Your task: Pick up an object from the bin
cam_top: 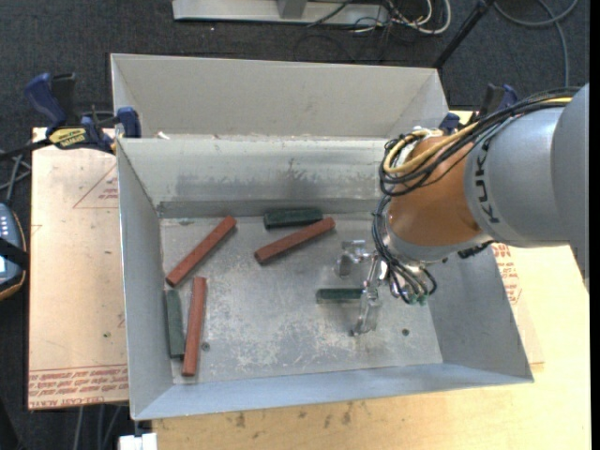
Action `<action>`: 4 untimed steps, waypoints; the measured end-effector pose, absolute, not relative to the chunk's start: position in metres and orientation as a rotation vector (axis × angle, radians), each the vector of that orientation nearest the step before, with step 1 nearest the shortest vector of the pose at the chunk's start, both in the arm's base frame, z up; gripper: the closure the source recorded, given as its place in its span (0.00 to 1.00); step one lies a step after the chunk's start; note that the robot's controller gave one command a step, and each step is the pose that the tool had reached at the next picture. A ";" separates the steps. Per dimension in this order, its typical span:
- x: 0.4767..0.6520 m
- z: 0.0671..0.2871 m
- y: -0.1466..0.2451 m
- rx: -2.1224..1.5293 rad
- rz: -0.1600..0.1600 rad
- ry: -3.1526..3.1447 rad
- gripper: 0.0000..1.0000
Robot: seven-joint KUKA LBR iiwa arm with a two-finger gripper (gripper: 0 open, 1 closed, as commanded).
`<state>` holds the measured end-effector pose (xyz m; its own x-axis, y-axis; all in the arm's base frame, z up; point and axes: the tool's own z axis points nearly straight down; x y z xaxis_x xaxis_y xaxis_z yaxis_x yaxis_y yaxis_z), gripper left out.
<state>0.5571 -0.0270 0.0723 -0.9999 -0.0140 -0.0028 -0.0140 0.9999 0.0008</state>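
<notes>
- We see a short dark green bar [337, 295], flat and slim, lying on the floor of the bin [272, 340] right of the middle. Its long side runs roughly left to right.
- The gripper [360, 289] hangs right over the bar's right end. Its two metal fingers [352, 254] are spread, one toward the back wall and one toward the front. The bar's right end lies in the gap between them.
- That right end of the bar is covered by the gripper's metal parts, so we cannot tell how far it reaches. We also cannot tell whether either finger touches it.
- A bundle of cables [408, 284] and the orange cover [431, 209] on the wrist hide the floor just to the right of the gripper. The grey arm [534, 176] above them runs out past the right edge of the view.
- Nearest to the bar, up and to the left, lies a reddish-brown bar [294, 240], tilted and apart from it.
- Just behind that one, near the foot of the back wall, a longer dark green bar [292, 218] lies about level.
- Further left a second reddish-brown bar [201, 250] slants from upper right to lower left.
- By the left wall another dark green bar [174, 323] and a third reddish-brown bar [195, 325] lie side by side, both pointing front to back. These are well apart from the gripper.
- The floor around the short green bar is bare, and nothing lies against it.
</notes>
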 end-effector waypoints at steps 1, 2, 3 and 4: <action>0.553 0.071 -0.023 0.145 0.000 3.136 1.00; 0.553 0.071 -0.022 0.145 0.000 3.136 1.00; 0.552 0.074 -0.022 0.144 0.000 3.138 1.00; 0.551 0.088 -0.022 0.144 0.001 3.143 1.00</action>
